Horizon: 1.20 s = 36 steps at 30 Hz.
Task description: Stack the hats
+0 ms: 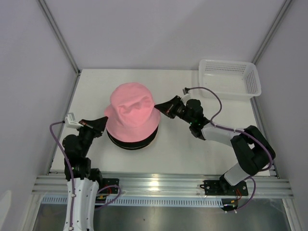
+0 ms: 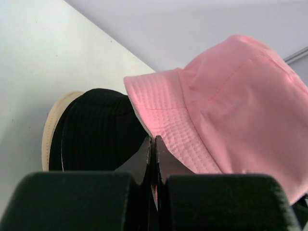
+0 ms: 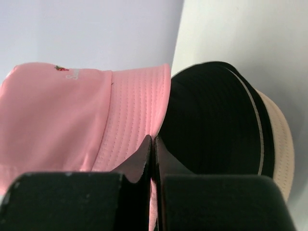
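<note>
Where the bench (image 1: 192,149) is viewed from above, one stack of hats stands left of its centre. The pink bucket hat (image 1: 132,113) sits uppermost, crown up and dented on top, its brim spread over the layers beneath. Under it lie the black hats (image 1: 132,143), showing as a dark rim along the near edge of the stack. The right wrist view shows this black fabric in two bands parted by a thin pale line. The tan hat (image 2: 50,130) lies lowest, with only its edge showing past the black in both wrist views. A small red and green stitched mark is visible on the pink crown in the right wrist view.

The left pincer (image 1: 103,121) is at the left brim of the pink bucket hat, its fingers pressed together. The tips meet at the edge of the brim, above the black fabric. The right pincer (image 1: 158,107) is at the right brim, likewise pressed together with its tips against the brim's edge. Whether either one has cloth nipped between its fingers cannot be told.

A white lattice basket (image 1: 253,79) stands at the far right corner of the bench, well apart from the stack.
</note>
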Each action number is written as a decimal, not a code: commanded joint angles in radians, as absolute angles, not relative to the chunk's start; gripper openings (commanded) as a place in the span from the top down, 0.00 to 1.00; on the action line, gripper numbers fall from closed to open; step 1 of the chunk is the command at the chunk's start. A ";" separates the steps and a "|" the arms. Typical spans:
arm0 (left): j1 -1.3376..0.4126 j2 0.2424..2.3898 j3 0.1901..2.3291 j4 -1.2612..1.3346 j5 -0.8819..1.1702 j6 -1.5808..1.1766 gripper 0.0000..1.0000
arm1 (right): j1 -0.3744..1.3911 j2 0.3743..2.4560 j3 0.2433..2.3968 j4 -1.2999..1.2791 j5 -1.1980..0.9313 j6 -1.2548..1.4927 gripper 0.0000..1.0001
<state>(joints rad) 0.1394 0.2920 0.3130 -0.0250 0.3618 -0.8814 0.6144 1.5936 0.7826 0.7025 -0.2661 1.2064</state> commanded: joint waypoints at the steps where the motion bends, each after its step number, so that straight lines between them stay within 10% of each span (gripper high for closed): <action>1: 0.133 0.287 0.357 -0.078 0.376 -0.798 0.99 | 0.624 1.493 0.796 0.707 -0.224 1.037 1.00; 36: 0.135 0.451 0.290 -0.376 0.153 -0.874 0.99 | 0.597 1.870 1.058 0.191 -0.291 0.894 1.00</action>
